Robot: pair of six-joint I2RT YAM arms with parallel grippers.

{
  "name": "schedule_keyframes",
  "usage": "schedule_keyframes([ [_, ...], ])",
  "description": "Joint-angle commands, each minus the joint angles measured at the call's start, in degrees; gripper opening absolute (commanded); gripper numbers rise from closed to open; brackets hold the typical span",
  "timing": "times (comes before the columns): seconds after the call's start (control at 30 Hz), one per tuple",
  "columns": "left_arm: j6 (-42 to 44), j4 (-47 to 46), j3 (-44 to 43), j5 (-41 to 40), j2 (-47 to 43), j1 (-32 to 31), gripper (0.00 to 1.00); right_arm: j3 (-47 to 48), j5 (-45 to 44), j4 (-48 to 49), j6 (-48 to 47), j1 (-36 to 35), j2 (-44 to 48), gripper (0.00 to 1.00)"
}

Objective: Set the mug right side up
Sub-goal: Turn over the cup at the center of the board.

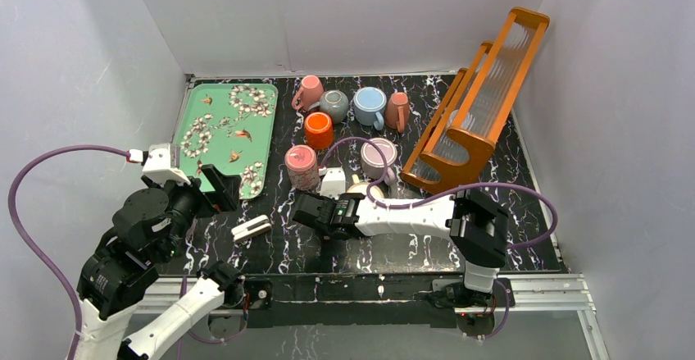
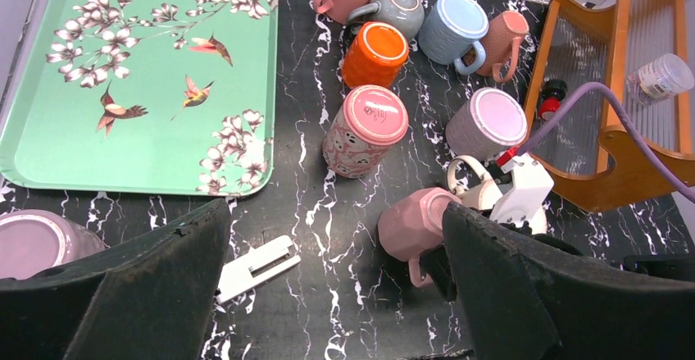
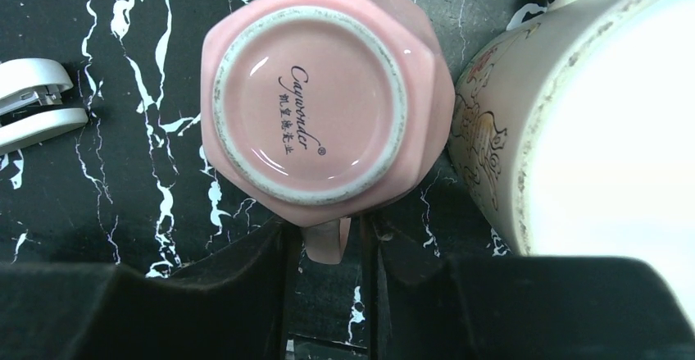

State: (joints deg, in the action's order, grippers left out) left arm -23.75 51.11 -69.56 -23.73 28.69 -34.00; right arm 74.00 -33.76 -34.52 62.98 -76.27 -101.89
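Note:
The pink faceted mug (image 3: 320, 106) stands upside down on the black marbled table, its ringed base facing the right wrist camera. Its handle (image 3: 328, 241) points toward my right gripper (image 3: 326, 245), whose jaws straddle it closely, with a thin gap still showing on the right side. In the left wrist view the same mug (image 2: 414, 225) sits beside the right arm's black fingers. In the top view the right gripper (image 1: 315, 212) hides the mug. My left gripper (image 2: 336, 212) hangs wide open above bare table at the left, holding nothing.
A cream patterned mug (image 3: 590, 130) stands right beside the pink one. A white stapler (image 2: 256, 266) lies on the table to the left. Several inverted mugs (image 1: 319, 130) crowd the back. A green tray (image 1: 221, 97) lies far left and a wooden rack (image 1: 483, 89) far right.

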Motion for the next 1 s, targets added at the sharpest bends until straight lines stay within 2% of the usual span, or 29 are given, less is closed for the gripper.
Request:
schedule_keyframes([
  [0.0, 0.76, 0.3, -0.6, -2.11, 0.87, -0.21, 0.98, 2.96, -3.22, -1.03, -0.49, -0.35, -1.58, 0.4],
  [0.5, 0.33, 0.66, 0.2, -1.15, 0.5, -0.19, 0.98, 6.21, -6.21, -3.48, -2.02, -0.31, -5.29, 0.36],
  [0.7, 0.44, 0.66, -0.08, -0.74, 0.82, -0.2, 0.98, 6.93, -6.77, -3.65, -3.66, -0.37, -5.47, 0.21],
  [0.83, 0.29, 0.79, 0.79, -0.82, 0.5, -0.24, 0.98, 5.98, -5.51, -0.89, -5.78, -0.31, -4.29, 0.01],
  [0.97, 0.04, 1.01, 1.1, -0.58, 0.9, -0.2, 0.98, 5.48, -5.35, 0.36, -6.43, -0.31, -2.9, 0.01],
])
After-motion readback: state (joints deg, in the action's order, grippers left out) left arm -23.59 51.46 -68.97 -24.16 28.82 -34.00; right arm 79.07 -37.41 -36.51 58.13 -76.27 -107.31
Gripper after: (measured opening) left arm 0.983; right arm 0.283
